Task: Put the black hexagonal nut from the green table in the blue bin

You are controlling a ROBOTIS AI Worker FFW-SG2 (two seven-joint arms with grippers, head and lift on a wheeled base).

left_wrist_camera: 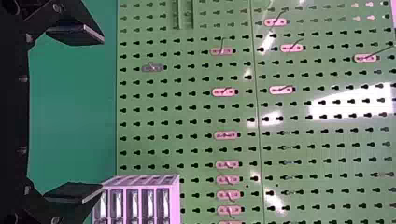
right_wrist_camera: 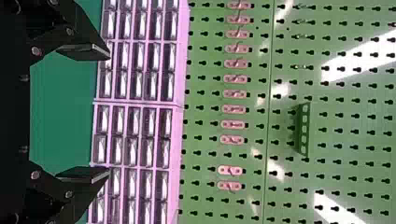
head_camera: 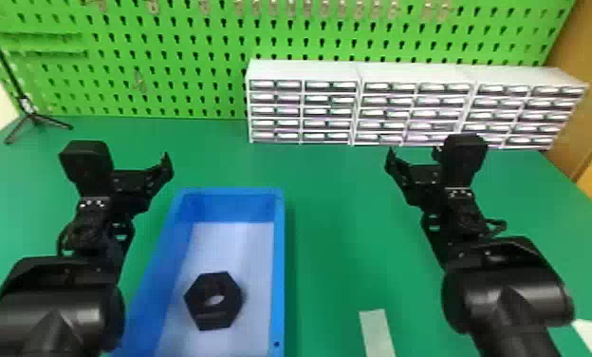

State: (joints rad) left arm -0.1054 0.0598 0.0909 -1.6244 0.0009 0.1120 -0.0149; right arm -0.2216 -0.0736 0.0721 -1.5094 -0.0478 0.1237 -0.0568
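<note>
The left gripper (head_camera: 137, 172) and the right gripper (head_camera: 420, 167) both hold their jaws wide apart, up over the green table (head_camera: 347, 228). The black hexagonal nut (head_camera: 198, 300) lies flat on the floor of the blue bin (head_camera: 280, 266) — closer to the robot than both sets of jaws, and nearer the left ones. Past the right jaws, at the back, sit the little white drawers (head_camera: 304, 111) — by the green wall with holes (head_camera: 190, 61).

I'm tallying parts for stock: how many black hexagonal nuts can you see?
1: the black hexagonal nut lies inside the blue bin, on its pale floor. Others could be hidden behind the left arm or the right arm.
</note>
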